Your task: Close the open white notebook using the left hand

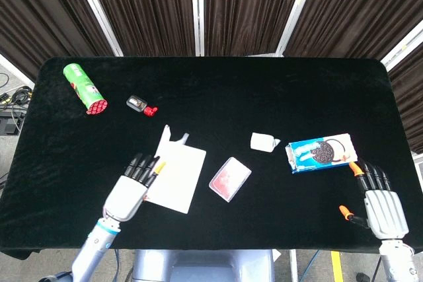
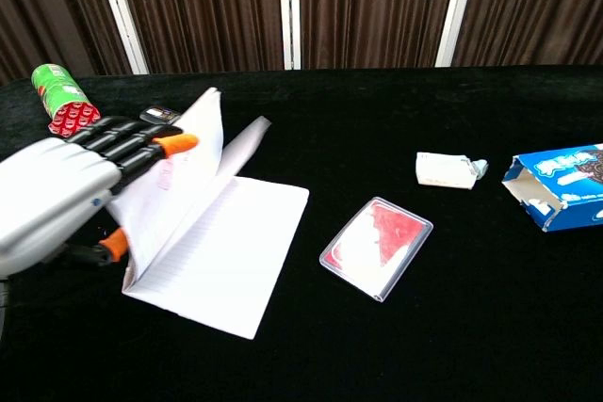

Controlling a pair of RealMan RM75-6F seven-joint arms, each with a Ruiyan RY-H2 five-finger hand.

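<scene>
1. On the black table (image 1: 264, 90), near its front left part, lies the white notebook (image 2: 221, 251). It is half way shut. Its right page lies flat, and its left side stands up, tilted over toward the right.

2. Left of the notebook is the left hand (image 2: 57, 200). Its fingers (image 2: 141, 143) are stretched out straight and close together. They lie over the inner face of the lifted side, with the thumb behind it. The hand holds the lifted side between thumb and fingers.

3. I think the step now is the flip itself. The lifted side is up, but it is not down on the right page yet.

4. One loose page stands a little apart from the lifted side, at the top. It could bend or fold if the hand goes too fast.

5. The next move, I think, is to push the lifted side farther to the right and then down. The palm should end flat on top of the notebook.

6. The left arm reaches in from the front edge of the table, to the left of the notebook, with the palm turned toward the pages.

7. Far to the right of the notebook, at the front edge, is the right hand (image 1: 382, 203). Its fingers are spread a bit, it holds nothing, and it is not helping.

8. Just right of the notebook lies a small clear case with red inside (image 2: 377, 247), near but not touching.
</scene>
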